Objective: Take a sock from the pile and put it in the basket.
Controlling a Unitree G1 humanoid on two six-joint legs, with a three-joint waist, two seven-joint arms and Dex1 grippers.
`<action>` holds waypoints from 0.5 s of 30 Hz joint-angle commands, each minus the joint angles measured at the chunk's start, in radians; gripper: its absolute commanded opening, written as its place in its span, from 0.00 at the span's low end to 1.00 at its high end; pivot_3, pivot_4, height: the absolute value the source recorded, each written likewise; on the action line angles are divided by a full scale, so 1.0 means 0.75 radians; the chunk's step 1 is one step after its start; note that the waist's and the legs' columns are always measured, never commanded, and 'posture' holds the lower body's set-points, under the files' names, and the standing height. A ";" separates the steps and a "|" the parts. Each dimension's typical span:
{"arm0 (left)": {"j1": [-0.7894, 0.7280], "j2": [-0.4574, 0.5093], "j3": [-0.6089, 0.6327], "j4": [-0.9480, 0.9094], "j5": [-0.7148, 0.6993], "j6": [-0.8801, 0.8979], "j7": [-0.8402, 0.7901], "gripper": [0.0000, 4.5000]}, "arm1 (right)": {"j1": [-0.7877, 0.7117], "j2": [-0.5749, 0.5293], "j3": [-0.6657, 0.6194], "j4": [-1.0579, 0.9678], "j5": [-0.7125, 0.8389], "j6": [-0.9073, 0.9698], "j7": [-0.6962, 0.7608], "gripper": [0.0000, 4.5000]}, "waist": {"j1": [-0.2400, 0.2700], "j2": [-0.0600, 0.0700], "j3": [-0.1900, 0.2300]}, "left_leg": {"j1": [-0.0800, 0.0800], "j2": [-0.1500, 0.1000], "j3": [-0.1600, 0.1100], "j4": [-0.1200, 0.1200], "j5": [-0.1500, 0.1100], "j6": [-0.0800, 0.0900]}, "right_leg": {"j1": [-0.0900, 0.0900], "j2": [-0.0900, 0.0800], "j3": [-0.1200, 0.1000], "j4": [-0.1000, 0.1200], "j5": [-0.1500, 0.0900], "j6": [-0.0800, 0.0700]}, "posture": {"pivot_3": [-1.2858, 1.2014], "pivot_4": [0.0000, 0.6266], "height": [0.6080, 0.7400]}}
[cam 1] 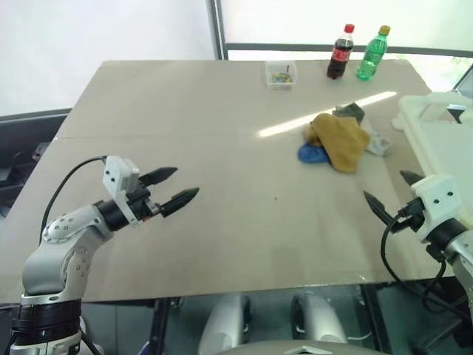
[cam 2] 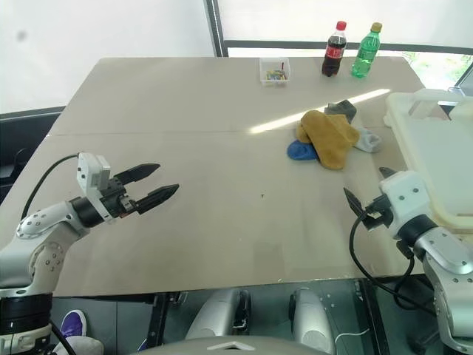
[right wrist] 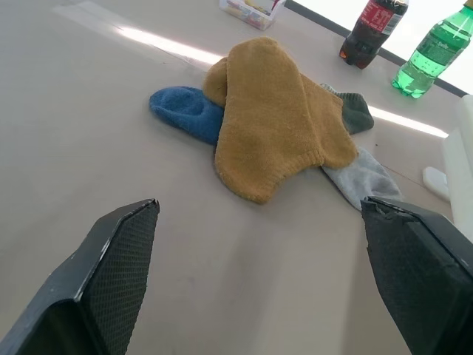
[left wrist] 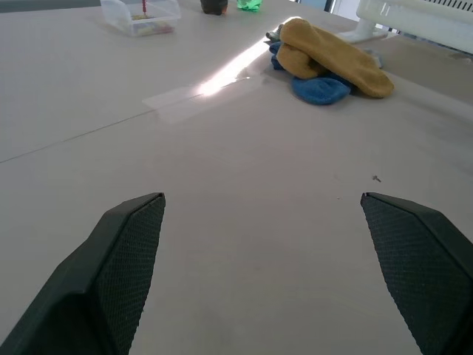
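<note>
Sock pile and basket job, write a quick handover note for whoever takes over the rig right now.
Left gripper: open, empty, over bare table.
Right gripper: open, empty, facing the pile.
Loose pile of mustard-yellow, blue, olive-grey and light grey socks: on the table, untouched, beside the cream-white rectangular plastic basket at the robot's right.
Done: nothing; no sock picked.
Left: grasp one sock, probably with the right gripper, and drop it in the basket.

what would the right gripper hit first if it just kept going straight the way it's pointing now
Most likely the mustard-yellow sock on top of the pile. The right gripper, jaws open, points over bare table toward it, nothing between. It seems aimed only slightly downward, so it might touch the tabletop just short of the sock.
</note>
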 commanded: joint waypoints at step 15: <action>-0.010 0.022 -0.034 -0.139 -0.004 -0.052 -0.050 1.00 | -0.183 0.033 0.126 0.018 -0.072 0.352 -0.190 1.00 | -0.002 0.000 0.000 | 0.000 0.000 0.000 0.000 0.000 0.000 | 0.000 0.000 0.000 0.000 0.000 0.000 | 0.52 0.24 0.94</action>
